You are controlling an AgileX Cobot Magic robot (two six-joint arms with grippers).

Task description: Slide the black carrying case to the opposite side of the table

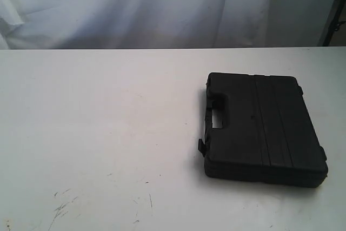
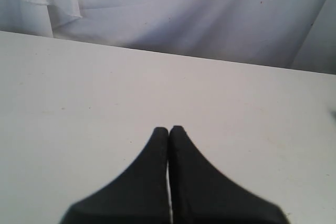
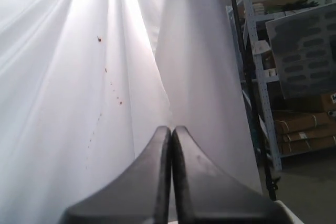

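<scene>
Scuffs [image 1: 62, 205] mark the table [image 1: 108, 112] toward seven o'clock in the exterior view, thin dark scratches close to the near edge; the white top around them is plain. The left gripper [image 2: 168, 129] hangs over that white top, its two black fingers [image 2: 142, 187] pressed together from root to tip, holding nothing; past them the table's far edge meets a white curtain [image 1: 162, 4], which in the exterior view fills the band at twelve o'clock.

The case [image 1: 262, 128] lies flat on the right half of the table, at about four o'clock from its middle, lid up; its handle [image 1: 215, 113] sits on the nine o'clock side, turned toward the table's middle, with white showing through the grip slot; a small latch [image 1: 200, 145] juts out near its eight o'clock corner; grooves run across the lid from twelve toward six.

The right gripper [image 3: 171, 128] is closed too, tips touching, holding nothing; it points at the curtain, with a metal rack [image 3: 260, 77] of boxes [image 3: 307, 121] beside the cloth.
</scene>
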